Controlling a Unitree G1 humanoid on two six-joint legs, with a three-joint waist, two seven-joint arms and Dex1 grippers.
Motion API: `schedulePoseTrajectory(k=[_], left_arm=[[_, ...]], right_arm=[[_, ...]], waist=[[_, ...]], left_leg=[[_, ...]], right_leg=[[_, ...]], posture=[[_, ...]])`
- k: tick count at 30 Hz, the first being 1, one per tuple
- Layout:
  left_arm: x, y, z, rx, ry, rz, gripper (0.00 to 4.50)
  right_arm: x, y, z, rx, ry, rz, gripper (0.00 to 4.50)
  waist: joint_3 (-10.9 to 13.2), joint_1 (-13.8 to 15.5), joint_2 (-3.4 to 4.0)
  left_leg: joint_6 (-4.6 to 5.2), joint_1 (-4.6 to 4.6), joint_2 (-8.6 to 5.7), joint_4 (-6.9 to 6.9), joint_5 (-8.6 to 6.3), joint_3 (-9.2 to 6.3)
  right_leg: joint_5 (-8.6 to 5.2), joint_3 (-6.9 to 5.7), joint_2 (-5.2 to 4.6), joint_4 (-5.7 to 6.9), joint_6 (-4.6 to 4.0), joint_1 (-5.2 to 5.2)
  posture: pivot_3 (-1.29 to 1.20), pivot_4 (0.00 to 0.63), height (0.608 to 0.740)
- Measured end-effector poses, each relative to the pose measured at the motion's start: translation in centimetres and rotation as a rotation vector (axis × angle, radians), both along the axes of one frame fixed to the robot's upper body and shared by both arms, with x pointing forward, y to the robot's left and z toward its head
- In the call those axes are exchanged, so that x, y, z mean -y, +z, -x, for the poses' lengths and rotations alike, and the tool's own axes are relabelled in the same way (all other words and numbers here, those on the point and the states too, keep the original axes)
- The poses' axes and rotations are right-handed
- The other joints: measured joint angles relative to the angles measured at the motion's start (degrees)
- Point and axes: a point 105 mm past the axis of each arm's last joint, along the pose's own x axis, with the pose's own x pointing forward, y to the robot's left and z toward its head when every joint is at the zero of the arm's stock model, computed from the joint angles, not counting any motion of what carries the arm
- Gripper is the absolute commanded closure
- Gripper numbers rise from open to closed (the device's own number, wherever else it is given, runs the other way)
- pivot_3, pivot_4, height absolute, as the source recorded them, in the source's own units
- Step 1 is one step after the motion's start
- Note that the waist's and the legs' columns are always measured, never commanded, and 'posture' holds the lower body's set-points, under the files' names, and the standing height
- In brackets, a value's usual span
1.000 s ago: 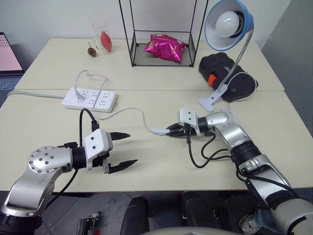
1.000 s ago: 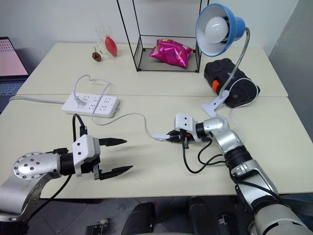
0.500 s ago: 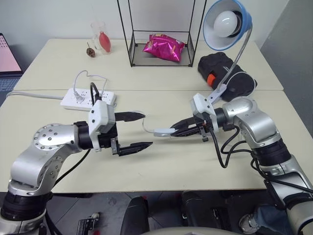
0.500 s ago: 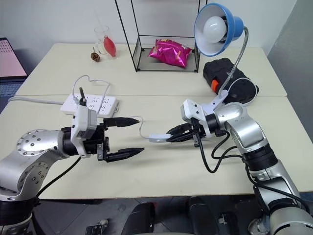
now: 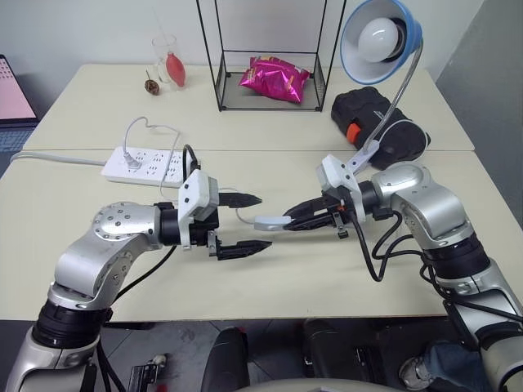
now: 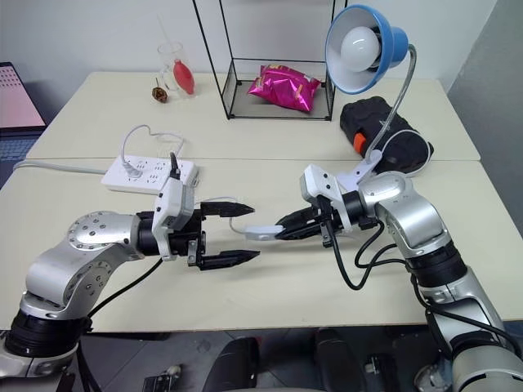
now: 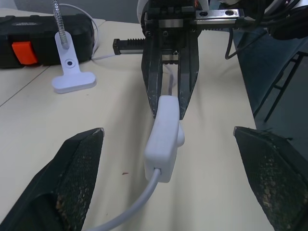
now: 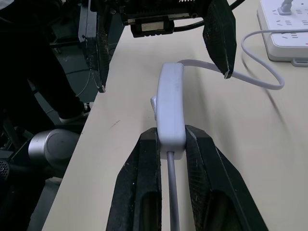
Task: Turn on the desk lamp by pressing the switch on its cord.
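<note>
Right wrist view shows the right end effector (image 8: 169, 144) clamped on the near end of the switch (image 8: 171, 108), the small white oblong standing out past its fingertips, with the cord (image 8: 262, 79) running on from the far end in a loop toward the white power strip (image 8: 288, 29).

From the left eye view, the right end effector (image 5: 296, 222) holds the switch (image 5: 271, 220) lifted above the bench (image 5: 270, 286), near the centre of the scene. The left end effector (image 5: 249, 220) faces it from the 9 o'clock side, its two black fingers spread wide, one above and one below the level of the switch, their tips just beside it and not touching it.

Left wrist view confirms this: the switch (image 7: 163, 137) lies between the parted fingers (image 7: 77, 178) with clear space on both sides.

The desk lamp (image 5: 380, 41) stands at 1 o'clock from the switch, its blue shade raised on the chrome gooseneck and its white clip base (image 5: 353, 163) resting on the bench beside a black case (image 5: 376, 118). The bulb appears unlit. At 12 o'clock a pink packet (image 5: 274, 77) sits inside a black wire frame (image 5: 270, 53).
</note>
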Motion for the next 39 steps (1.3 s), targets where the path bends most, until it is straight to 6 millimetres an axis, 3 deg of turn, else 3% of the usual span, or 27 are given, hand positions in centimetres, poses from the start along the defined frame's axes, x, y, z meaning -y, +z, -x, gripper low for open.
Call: schedulePoseTrajectory(k=[13,30,35,39], left_arm=[[-0.4,-0.8,-0.5,-0.043,0.026,-0.007,0.00],[0.4,-1.2,-1.1,-0.031,-0.001,-0.027,3.50],[0.5,-1.3,-0.9,-0.019,-0.027,-0.039,3.90],[0.6,-1.4,-0.9,-0.015,-0.026,-0.037,3.91]], right_arm=[[0.0,0.0,0.0,0.005,0.005,-0.001,4.14],[-0.1,0.0,-0.1,0.008,-0.010,0.001,4.14],[0.1,0.0,-0.1,0.008,-0.010,0.008,4.14],[0.2,0.0,-0.1,0.010,-0.007,0.013,4.14]], waist=[[0.00,0.00,0.00],[0.00,0.01,0.00],[0.00,0.01,0.00],[0.00,0.01,0.00]], left_leg=[[0.00,0.00,0.00,0.00,0.00,0.00],[0.00,0.00,0.00,0.00,0.00,0.00],[0.00,0.00,0.00,0.00,0.00,0.00],[0.00,0.00,0.00,0.00,0.00,0.00]], right_leg=[[0.00,0.00,0.00,0.00,0.00,0.00],[0.00,0.00,0.00,0.00,0.00,0.00],[0.00,0.00,0.00,0.00,0.00,0.00],[0.00,0.00,0.00,0.00,0.00,0.00]], posture=[[0.00,0.150,0.740],[0.00,0.150,0.740],[0.00,0.150,0.740],[0.00,0.150,0.740]])
